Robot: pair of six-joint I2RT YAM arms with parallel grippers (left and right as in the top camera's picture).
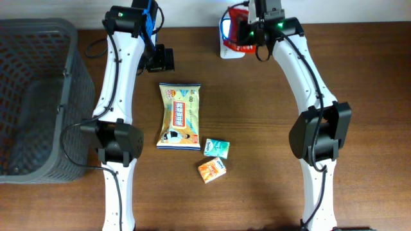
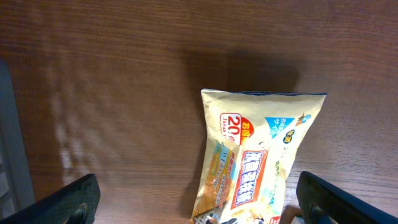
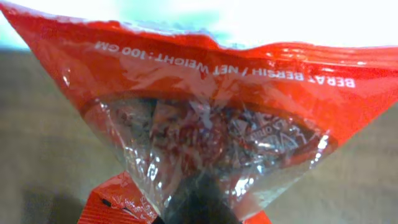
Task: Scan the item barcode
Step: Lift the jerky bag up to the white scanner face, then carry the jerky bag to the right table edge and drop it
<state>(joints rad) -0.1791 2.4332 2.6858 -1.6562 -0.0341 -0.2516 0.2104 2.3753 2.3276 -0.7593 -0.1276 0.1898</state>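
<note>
Holding a red bag (image 3: 205,87) at the table's far edge, the right gripper (image 1: 247,31) pinches its middle, jaws pressed tight on it. This is likely to face its barcode towards the blue-lit scanner (image 1: 225,40) just beside it. The bag is glossy red, with a crinkled clear window and white weight lettering. The left gripper (image 1: 160,59), spread wide, hovers near a yellow pack (image 1: 180,117), holding nothing.
</note>
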